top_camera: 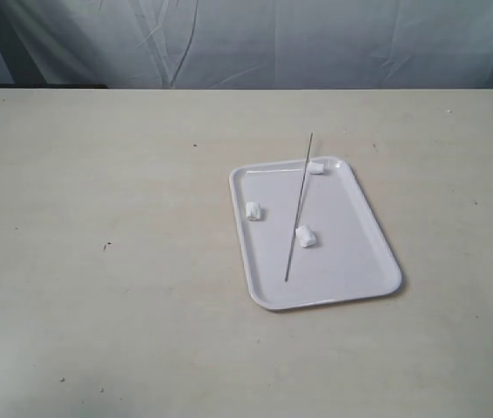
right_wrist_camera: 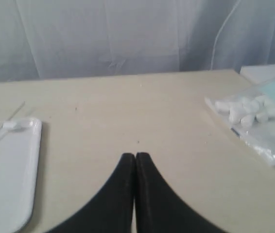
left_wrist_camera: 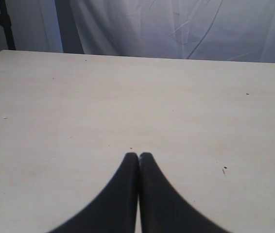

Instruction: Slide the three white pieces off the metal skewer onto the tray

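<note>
My left jaws and right jaws are both pressed together, holding nothing. The metal skewer [top_camera: 299,207] lies across the tray [top_camera: 351,252], with three white pieces [top_camera: 253,211] [top_camera: 306,236] [top_camera: 316,167] scattered on the tray.

A flat white tray [top_camera: 351,261] with rounded corners is set on the bench [top_camera: 98,218]. A thin metal skewer [top_camera: 300,205] is laid lengthwise across it, its far tip past the rim. One white piece [top_camera: 316,167] is seen at the far rim, just beside the skewer. A second white piece [top_camera: 306,236] is seen just beside the skewer's near half. A third white piece [top_camera: 253,210] is set apart near the tray's left edge.
</note>
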You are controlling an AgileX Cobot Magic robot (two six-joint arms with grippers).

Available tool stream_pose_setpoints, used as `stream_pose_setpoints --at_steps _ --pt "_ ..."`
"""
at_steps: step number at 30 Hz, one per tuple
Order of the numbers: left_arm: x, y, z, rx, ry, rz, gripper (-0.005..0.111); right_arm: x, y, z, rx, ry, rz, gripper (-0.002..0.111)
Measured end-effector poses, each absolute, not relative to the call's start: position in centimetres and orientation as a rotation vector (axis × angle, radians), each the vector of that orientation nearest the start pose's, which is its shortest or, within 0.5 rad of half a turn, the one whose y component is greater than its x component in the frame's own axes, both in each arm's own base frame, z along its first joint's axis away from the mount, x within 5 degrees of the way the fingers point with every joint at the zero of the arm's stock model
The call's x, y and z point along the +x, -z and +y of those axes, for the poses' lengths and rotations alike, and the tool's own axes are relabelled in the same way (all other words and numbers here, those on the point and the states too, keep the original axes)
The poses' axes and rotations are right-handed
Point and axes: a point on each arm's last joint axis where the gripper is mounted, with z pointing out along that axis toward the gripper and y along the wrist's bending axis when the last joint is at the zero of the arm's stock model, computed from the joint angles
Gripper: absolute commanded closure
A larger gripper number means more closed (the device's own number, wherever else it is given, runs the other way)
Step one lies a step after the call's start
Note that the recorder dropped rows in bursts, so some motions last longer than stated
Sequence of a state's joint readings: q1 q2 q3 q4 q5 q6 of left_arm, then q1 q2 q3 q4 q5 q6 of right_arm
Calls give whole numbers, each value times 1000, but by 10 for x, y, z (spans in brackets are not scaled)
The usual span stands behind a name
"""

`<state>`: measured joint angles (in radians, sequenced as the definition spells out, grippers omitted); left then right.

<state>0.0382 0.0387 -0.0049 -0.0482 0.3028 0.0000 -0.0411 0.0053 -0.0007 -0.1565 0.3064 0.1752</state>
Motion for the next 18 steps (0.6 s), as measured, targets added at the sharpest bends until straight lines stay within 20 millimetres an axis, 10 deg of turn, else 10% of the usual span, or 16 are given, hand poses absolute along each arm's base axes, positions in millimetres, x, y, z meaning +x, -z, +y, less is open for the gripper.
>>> stream_pose_setpoints --at_steps 18 --pt "57 -185 1 12 -43 1818 107 53 -181 0 127 -78 1844 109"
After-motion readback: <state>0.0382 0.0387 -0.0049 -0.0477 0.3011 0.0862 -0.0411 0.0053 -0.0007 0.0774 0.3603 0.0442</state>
